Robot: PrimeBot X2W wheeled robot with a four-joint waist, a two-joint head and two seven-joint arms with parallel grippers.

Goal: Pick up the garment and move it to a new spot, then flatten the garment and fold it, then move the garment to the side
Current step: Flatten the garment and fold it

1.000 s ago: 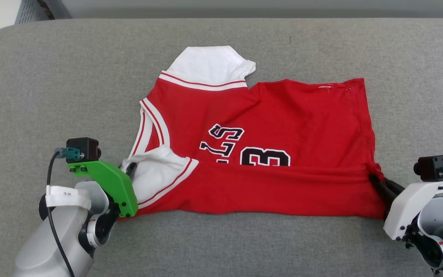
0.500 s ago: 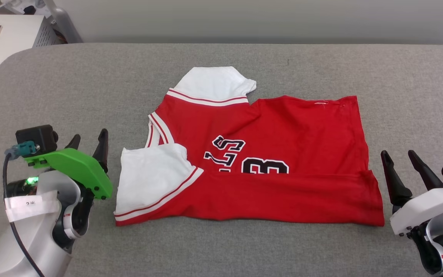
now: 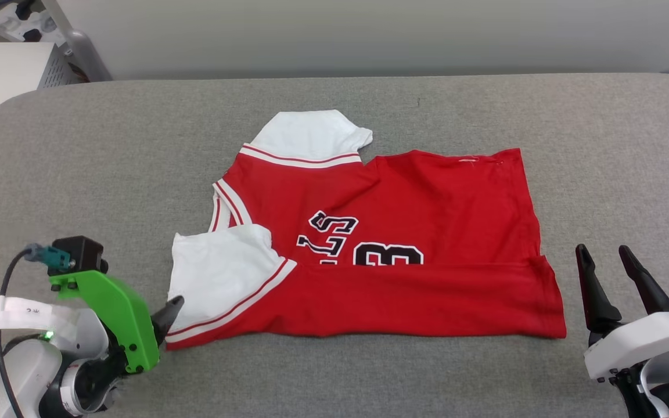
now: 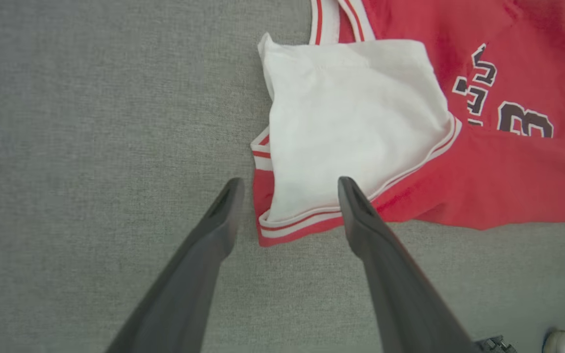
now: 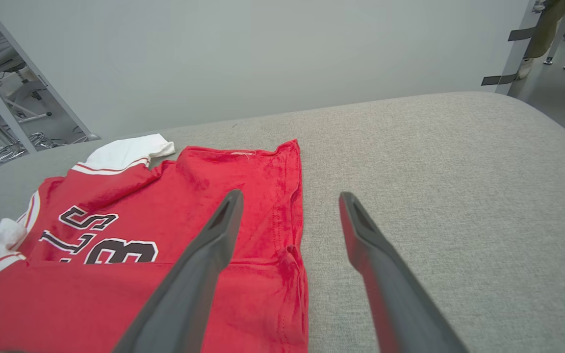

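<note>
Right now I am in the folding part of the job, as I read it. The shirt (image 3: 427,197) lies flat near the middle of the grey padded table (image 3: 137,145), turned sideways to me, with its neck toward my left and its hem toward my right. The edge nearest me is turned up into a long red band (image 3: 427,302) that hides the lower half of the black print (image 3: 363,244), so one lengthwise fold is already in place. The near sleeve (image 3: 218,273) rests white on top of the front, while the far sleeve (image 3: 308,130) pokes out past the far edge. My left gripper (image 4: 290,186) is spread wide and holds nothing. In its wrist view, the near-left corner of the shirt sits between the two fingers, though I cannot tell if they touch the cloth. My right gripper (image 3: 603,255) is also wide and empty, just beside the hem end and apart from it. Next, I judge, the far half should come over toward me, sleeve and all. That calls for both grippers to reach across and pinch the far edge at matching points near each end. They then need to carry it over evenly, or the band already laid will drag out of line.
</note>
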